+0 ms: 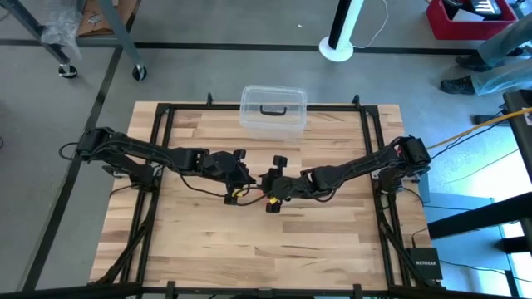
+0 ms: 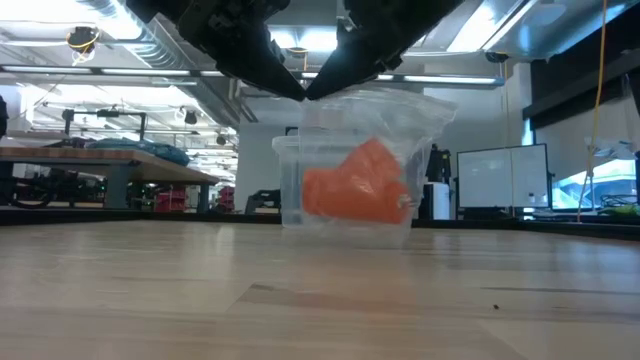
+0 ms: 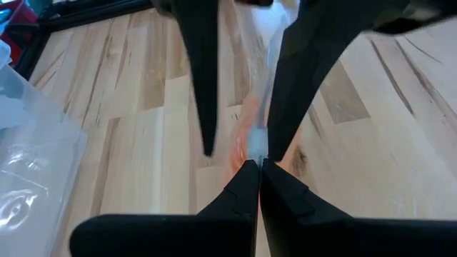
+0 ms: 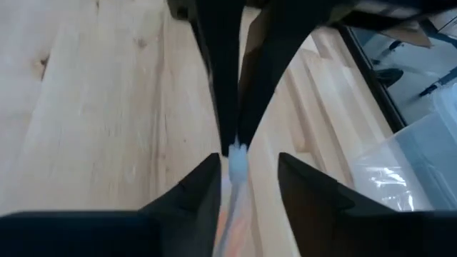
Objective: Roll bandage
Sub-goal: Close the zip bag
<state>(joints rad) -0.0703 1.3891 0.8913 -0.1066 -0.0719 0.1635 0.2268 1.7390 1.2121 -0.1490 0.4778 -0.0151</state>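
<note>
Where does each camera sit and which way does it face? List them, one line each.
High: overhead, straight down on the table; both arms meet mid-table.
Low: tabletop height, facing the room; arms enter above the bandage in clear plastic.
Left wrist: past the shut left gripper toward the open right gripper.
Right wrist: the reverse, facing the left gripper.
Shared: both wrist views show the pinched clear plastic.
</note>
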